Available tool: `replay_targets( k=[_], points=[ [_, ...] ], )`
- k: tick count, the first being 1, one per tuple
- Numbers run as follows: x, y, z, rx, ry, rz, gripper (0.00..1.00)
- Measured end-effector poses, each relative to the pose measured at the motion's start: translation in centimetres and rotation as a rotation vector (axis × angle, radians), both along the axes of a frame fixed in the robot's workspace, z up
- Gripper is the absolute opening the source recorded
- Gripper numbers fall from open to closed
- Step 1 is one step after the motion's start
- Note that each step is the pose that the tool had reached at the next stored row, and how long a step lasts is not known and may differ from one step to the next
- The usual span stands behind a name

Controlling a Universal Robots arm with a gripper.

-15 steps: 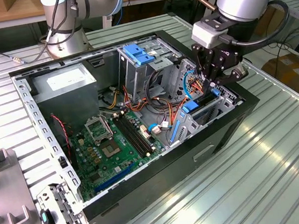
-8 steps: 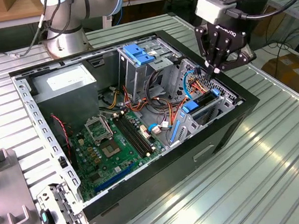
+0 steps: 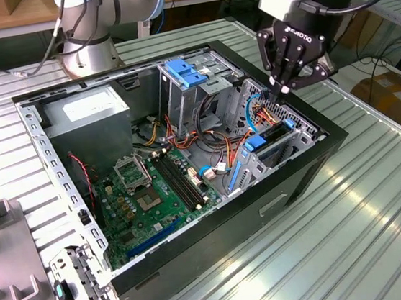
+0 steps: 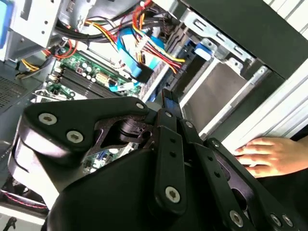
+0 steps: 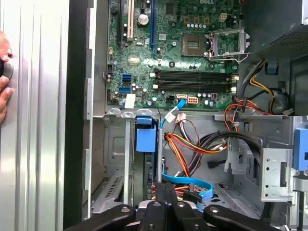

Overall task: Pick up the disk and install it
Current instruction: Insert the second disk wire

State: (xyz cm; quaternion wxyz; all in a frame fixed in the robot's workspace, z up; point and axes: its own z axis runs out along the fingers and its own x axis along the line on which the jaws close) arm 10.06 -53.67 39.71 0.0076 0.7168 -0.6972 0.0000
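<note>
Silver-grey arm [image 3: 88, 18] with blue joint caps — black, screw-studded gripper [image 3: 285, 82], black cable.

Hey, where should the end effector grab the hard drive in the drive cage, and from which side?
Take the disk by its exposed upper edge, coming straight down from above. It seems to stand on edge in the metal cage, whose walls cover its flat faces, so probably only that edge is reachable.

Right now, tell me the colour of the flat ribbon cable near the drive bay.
Light blue ribbon cable, clearest in the first wrist view.
</note>
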Motion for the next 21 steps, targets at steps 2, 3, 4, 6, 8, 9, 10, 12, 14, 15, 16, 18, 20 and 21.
replay_targets(
  k=[2, 3, 4, 6, 8, 9, 10, 12, 14, 15, 16, 18, 20, 21],
  points=[
    [0.16, 0.56, 0.01, -0.0002, 0.0039, 0.0, 0.11],
    [0.22, 0.79, 0.01, -0.0002, 0.0053, 0.0, 0.11],
    [0.35, 1.32, 0.0, -0.0002, 0.0119, 0.0, 0.11],
    [0.44, 1.72, 0.01, -0.003, 0.0206, 0.0, 0.11],
    [0.56, 2.2, 0.0, -0.0079, 0.0298, 0.0, 0.11],
    [0.63, 2.38, 0.0, -0.0098, 0.0337, 0.0, 0.11],
    [0.74, 2.69, 0.0, -0.0143, 0.0389, 0.0, 0.11],
    [0.9, 3.08, 0.0, -0.0323, 0.046, -0.001, 0.11],
    [0.92, 3.31, -0.07, -0.051, 0.0462, -0.001, 0.11],
    [0.96, 3.5, -0.15, -0.0617, 0.0462, -0.001, 0.11],
    [1.01, 3.64, -0.26, -0.0692, 0.0462, -0.001, 0.11],
    [1.13, 3.92, -0.45, -0.0854, 0.0463, -0.002, 0.17],
    [1.31, 4.29, -0.69, -0.1006, 0.0466, -0.002, 0.24],
    [1.39, 4.43, -0.8, -0.1019, 0.0469, -0.002, 0.24]
  ],
)
